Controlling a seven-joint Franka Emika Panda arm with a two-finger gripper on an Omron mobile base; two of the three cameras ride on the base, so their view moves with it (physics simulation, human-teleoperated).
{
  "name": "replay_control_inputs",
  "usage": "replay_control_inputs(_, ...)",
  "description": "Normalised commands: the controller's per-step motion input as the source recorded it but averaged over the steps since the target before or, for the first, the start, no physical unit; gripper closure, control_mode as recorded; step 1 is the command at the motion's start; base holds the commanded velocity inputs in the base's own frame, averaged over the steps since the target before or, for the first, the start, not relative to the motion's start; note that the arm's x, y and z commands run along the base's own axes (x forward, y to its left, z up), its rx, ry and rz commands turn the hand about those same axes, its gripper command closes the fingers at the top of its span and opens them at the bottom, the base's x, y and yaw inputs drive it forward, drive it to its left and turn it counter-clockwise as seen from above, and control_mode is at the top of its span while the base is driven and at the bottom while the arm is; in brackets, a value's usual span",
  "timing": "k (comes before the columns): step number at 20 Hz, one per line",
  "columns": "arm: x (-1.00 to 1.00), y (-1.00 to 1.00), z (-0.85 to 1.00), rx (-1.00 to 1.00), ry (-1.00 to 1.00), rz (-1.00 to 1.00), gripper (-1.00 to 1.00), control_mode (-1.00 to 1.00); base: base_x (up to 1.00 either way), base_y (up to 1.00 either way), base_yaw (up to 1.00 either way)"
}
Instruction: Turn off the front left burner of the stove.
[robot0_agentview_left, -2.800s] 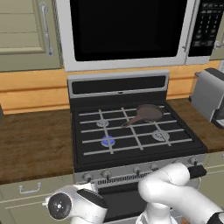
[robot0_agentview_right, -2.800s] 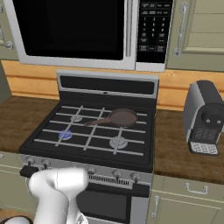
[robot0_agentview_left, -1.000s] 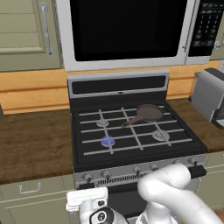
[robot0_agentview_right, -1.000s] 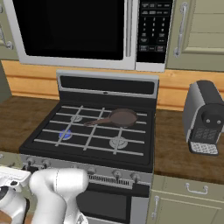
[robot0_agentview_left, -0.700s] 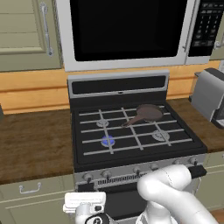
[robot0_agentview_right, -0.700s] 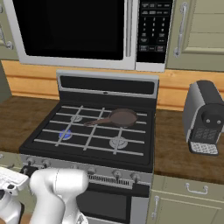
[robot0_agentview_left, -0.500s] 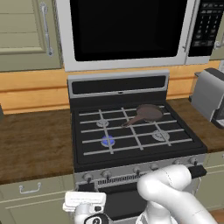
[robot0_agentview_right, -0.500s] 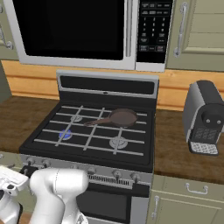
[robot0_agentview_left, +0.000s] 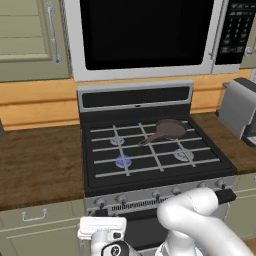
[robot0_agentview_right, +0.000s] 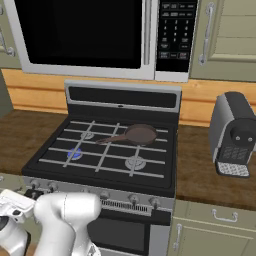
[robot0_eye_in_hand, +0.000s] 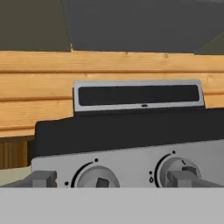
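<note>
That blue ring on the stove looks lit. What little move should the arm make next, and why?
Probably ease the gripper straight forward onto the leftmost knob. The front left burner glows blue, the open fingers sit either side of that knob, and they do not yet seem to touch it.

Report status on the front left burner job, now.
Gripper open, low before the stove knobs, touching none. Front left burner shows blue, not off. Frying pan on back right burner, not in the way.
</note>
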Motion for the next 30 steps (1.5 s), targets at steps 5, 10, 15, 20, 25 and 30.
replay_control_inputs(5, 0.17, -0.23, 0.0, 0.0, 0.0, 0.06, -1.0, -1.0, 0.0, 0.0, 0.0)
replay_control_inputs(10, 0.34, -0.06, -0.02, 0.01, 0.0, 0.01, -1.0, -1.0, 0.0, 0.0, 0.0)
replay_control_inputs(15, 0.09, 0.0, -0.17, 0.0, 0.0, 0.0, -1.0, -1.0, 0.0, 0.0, 0.0)
replay_control_inputs(20, 0.01, 0.07, -0.29, 0.0, 0.0, 0.0, -1.0, -1.0, 0.0, 0.0, 0.0)
replay_control_inputs(25, 0.03, 0.1, -0.2, 0.02, 0.0, 0.0, -1.0, -1.0, 0.0, 0.0, 0.0)
replay_control_inputs(30, 0.13, 0.13, -0.12, 0.07, 0.0, 0.0, -1.0, -1.0, 0.0, 0.0, 0.0)
